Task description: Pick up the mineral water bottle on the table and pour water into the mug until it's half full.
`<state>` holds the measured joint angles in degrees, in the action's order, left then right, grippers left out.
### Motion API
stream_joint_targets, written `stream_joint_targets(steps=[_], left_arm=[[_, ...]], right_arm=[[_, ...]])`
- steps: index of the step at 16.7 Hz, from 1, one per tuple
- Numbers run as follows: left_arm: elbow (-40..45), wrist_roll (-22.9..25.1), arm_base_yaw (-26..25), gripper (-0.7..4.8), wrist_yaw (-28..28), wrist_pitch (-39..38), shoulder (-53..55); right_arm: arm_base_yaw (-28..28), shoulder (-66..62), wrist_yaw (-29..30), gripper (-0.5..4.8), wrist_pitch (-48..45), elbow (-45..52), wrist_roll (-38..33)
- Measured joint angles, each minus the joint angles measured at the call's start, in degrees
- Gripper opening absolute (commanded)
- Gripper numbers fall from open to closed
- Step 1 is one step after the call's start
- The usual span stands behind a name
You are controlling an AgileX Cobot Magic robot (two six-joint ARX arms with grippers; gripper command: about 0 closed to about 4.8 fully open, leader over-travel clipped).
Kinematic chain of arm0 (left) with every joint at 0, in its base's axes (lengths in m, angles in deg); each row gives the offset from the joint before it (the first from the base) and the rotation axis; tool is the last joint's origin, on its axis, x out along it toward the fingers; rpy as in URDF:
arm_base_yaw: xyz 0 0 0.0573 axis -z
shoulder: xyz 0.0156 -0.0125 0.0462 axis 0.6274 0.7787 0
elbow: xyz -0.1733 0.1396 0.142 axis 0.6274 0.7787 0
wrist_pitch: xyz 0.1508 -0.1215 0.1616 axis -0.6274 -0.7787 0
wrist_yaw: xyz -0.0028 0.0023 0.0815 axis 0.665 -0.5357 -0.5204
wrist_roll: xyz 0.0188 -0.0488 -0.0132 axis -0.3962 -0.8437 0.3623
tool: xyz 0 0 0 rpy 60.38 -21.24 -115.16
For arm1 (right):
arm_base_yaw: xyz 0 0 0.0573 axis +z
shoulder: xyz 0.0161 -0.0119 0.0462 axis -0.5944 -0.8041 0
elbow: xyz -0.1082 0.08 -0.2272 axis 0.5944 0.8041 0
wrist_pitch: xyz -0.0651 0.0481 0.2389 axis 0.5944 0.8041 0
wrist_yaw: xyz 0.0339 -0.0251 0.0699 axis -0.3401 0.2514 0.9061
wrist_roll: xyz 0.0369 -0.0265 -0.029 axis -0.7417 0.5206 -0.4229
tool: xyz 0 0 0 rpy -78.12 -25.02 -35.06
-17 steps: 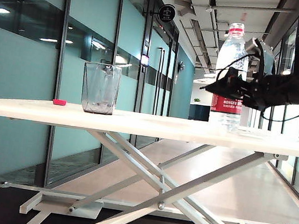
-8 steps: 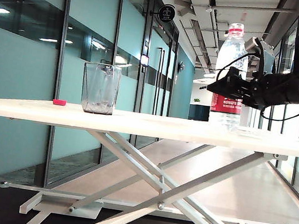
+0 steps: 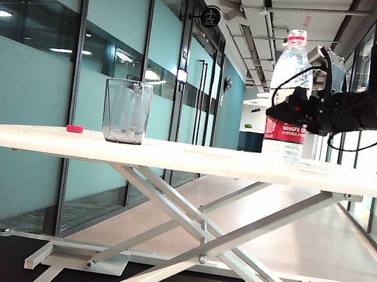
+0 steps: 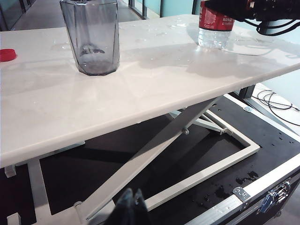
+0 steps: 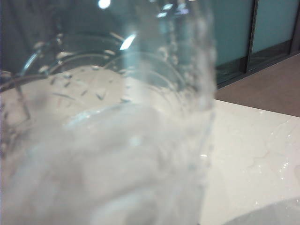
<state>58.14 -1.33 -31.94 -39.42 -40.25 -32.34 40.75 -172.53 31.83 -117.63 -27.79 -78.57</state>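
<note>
The mineral water bottle (image 3: 292, 71) stands upright on the right part of the table (image 3: 207, 159), with its red label (image 4: 213, 21) at mid-height. My right gripper (image 3: 285, 114) reaches in from the right and its jaws press on the bottle at the top of the label. Up close, the clear bottle wall (image 5: 117, 140) fills the right wrist view and hides the fingers. The mug (image 3: 126, 112), a clear greyish tumbler (image 4: 91, 37), stands well to the left of the bottle. My left gripper (image 4: 133, 191) is at table-top height by the table's near edge, shut and holding nothing.
A small red cap (image 3: 74, 128) lies on the table left of the mug, also seen as the red cap (image 4: 5, 55). Water drops wet the tabletop near the bottle. Crossed white legs (image 4: 154, 150) and a black case floor lie beneath.
The right gripper's jaws have drawn in from wide apart onto the bottle, which shifted slightly left. The mug, the cap and the left gripper have not moved.
</note>
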Motion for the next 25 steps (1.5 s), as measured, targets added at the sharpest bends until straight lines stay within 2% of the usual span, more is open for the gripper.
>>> stream_joint_targets(steps=[4, 6, 7, 9, 11, 14, 17, 19, 22, 25], left_arm=[[0.00, 0.00, 0.00, -0.05, 0.02, -0.04, 0.00], [0.00, 0.00, 0.00, -0.05, 0.02, -0.07, 0.00], [0.00, 0.00, -0.02, -0.05, 0.02, -0.07, 0.00], [0.00, 0.00, -0.02, -0.05, 0.00, -0.07, 0.00], [0.00, 0.00, -0.02, -0.05, 0.02, -0.07, 0.00], [0.00, 0.00, -0.02, -0.05, 0.02, -0.07, 0.00], [0.00, 0.00, -0.02, -0.05, 0.00, -0.07, 0.00], [0.00, 0.00, -0.02, -0.05, 0.00, -0.13, 0.00], [-0.02, 0.00, -0.02, -0.05, 0.00, -0.22, 0.00], [-0.02, 0.00, -0.02, -0.05, 0.00, -0.24, 0.00]], right_arm=[[0.79, 0.94, -0.15, 1.77, 1.70, 0.02, 0.00], [3.72, 2.97, -1.60, 1.69, 7.93, -0.92, 2.45], [6.84, 3.72, -3.37, 1.69, 15.23, -4.50, 5.88], [10.27, 3.85, -6.38, 1.69, 24.13, -10.25, 8.55], [12.94, 3.91, -11.65, 1.69, 29.99, -13.81, 11.61], [16.66, 3.91, -22.84, 1.69, 39.60, -18.80, 19.41], [20.24, 3.91, -33.99, 1.69, 44.89, -21.64, 26.62], [21.44, 3.91, -37.09, 1.69, 45.77, -21.90, 29.62], [24.06, 3.91, -44.19, 1.69, 46.23, -21.97, 38.27], [25.99, 3.91, -47.80, 1.69, 46.29, -22.03, 43.85]])
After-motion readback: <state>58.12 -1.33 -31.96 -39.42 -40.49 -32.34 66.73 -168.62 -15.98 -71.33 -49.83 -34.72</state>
